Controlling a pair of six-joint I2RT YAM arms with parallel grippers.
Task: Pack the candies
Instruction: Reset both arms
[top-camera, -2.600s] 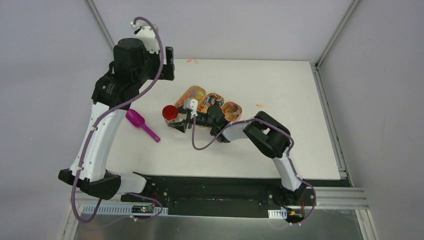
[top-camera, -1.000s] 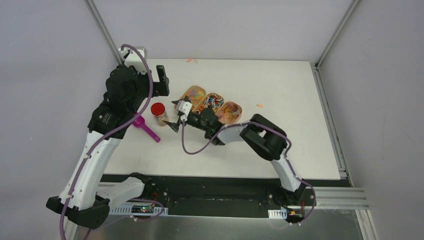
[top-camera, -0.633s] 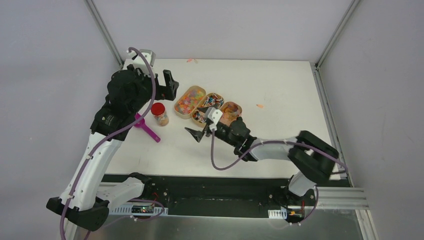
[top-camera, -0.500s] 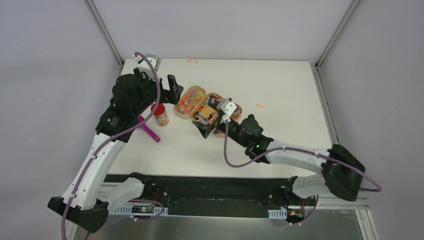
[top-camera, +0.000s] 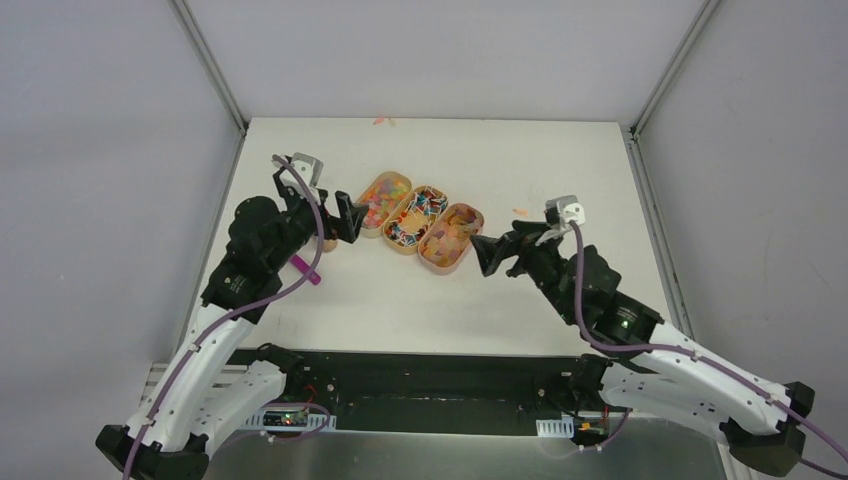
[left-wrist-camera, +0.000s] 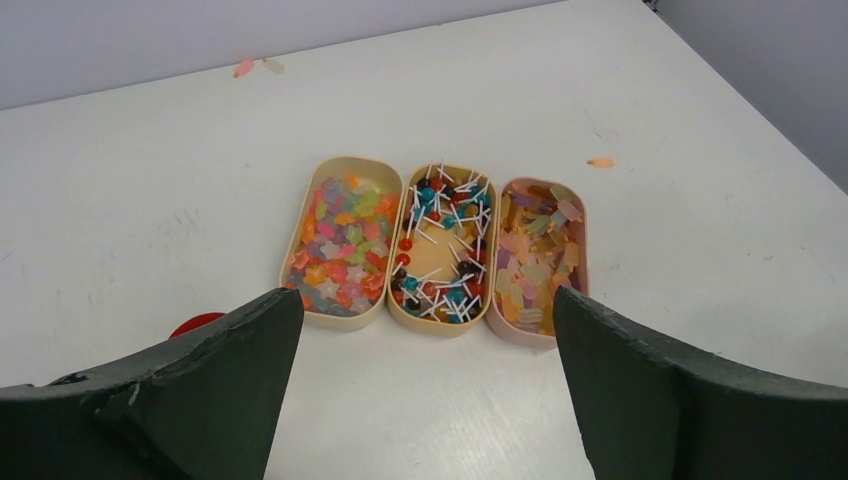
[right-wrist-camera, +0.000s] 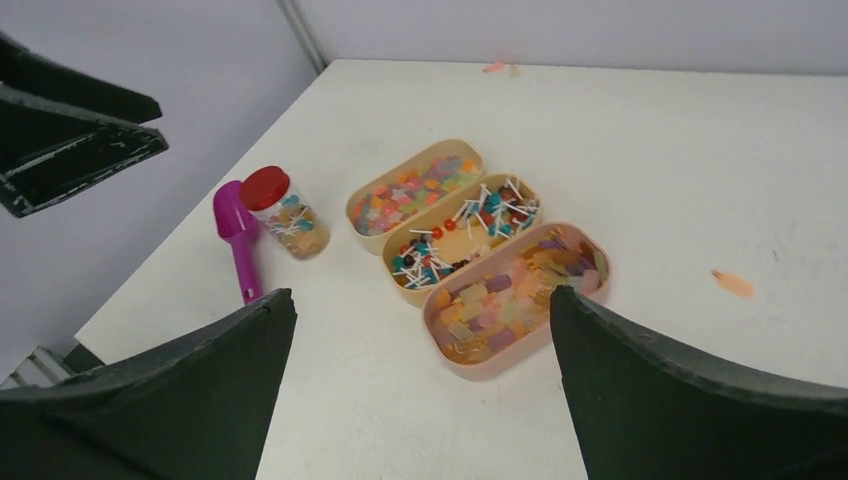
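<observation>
Top external shows the candies (top-camera: 418, 212) lying between both arms' wide-spread, empty jaws, left pair just beside them.

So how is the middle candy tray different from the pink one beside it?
The middle tray is tan, while the pink tray is pale pink. The middle tray holds small round sweets on white sticks in red, blue and dark colours. The pink tray holds flat pale orange and yellow pieces with no sticks. Both are open ovals of like size, lying side by side.
</observation>
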